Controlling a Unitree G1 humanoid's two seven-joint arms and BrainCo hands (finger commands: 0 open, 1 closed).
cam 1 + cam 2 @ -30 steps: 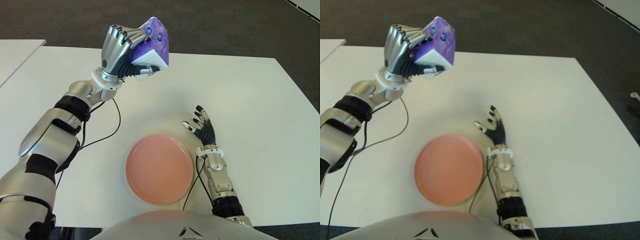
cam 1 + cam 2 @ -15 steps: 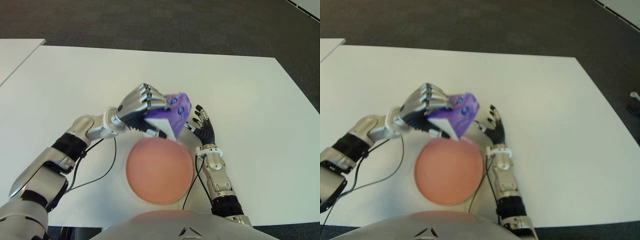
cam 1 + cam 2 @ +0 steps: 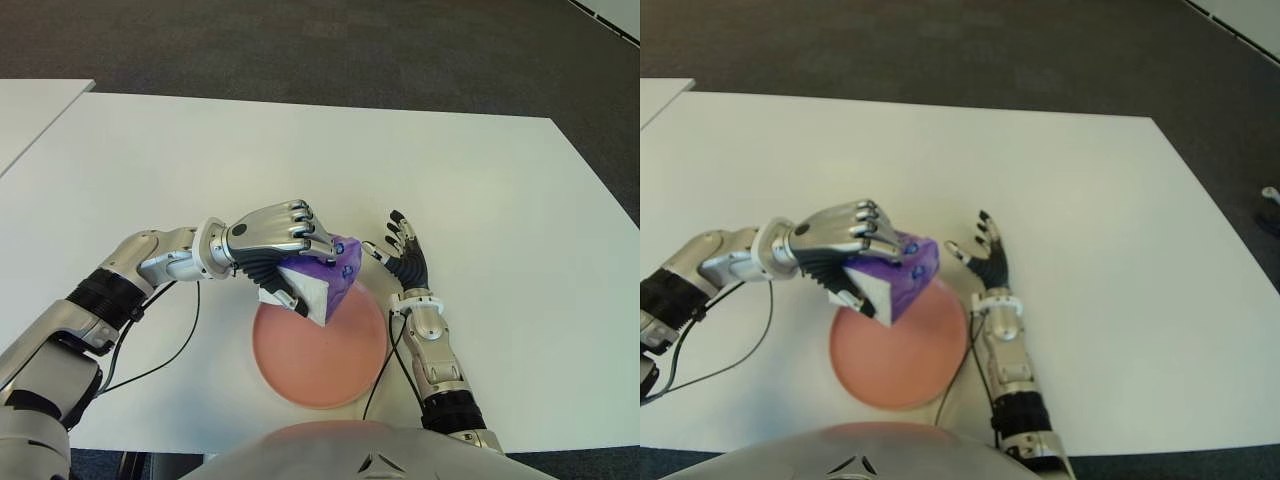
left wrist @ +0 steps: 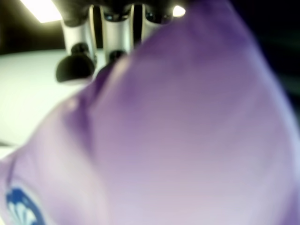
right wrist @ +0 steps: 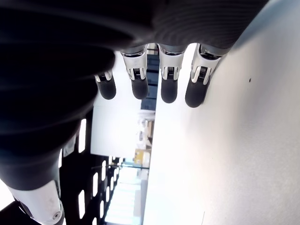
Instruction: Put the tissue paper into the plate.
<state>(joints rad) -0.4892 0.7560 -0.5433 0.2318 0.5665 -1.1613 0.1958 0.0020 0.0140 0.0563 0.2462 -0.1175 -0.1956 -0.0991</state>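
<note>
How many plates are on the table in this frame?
1: the pink plate at the table's near edge, left of the open right hand, partly under the tissue pack held by the left hand.

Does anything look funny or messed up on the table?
Nothing looks spilled or broken. The left hand grips the purple tissue pack, tilted, over the far edge of the pink plate, not yet let go. The right hand shows open, just right of the plate.
</note>
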